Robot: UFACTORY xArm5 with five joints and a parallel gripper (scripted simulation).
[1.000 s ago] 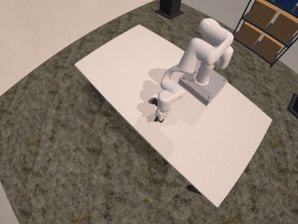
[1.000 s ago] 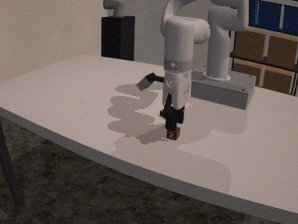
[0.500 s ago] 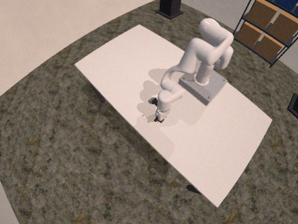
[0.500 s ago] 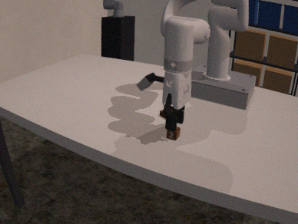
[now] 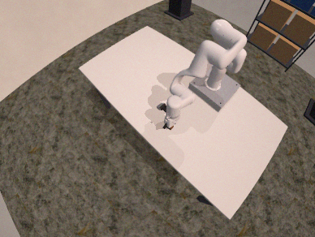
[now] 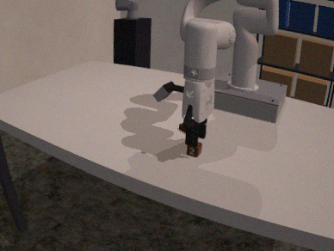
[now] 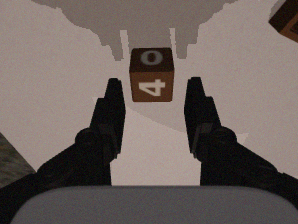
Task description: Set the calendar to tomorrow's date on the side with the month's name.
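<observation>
Cube of reddish-brown, wood-coloured material sits on the pale surface, just beyond the fingertips in the wrist view. We read a light 4 on its brighter face there, turned on its side, and a greyer 0 on the darker face adjoining it. From the exterior we make out a 2 on the side turned to us. Its edges look straight, its corners only slightly softened.

Our end effector has its black fingers apart, with nothing clamped; in the wrist view a gap shows on either side of the cube. Well apart from the cube, a second brown piece is cut off by the upper right corner, and we cannot tell whether it is cube or tray.

Above, we see the smooth, rounded white arm, on which we can read no brand. It rises from a flat grey base plate. Beyond the surface lies a mottled grey-brown floor, and behind stands a dark-framed shelf rack with brown boxes and blue bins.
</observation>
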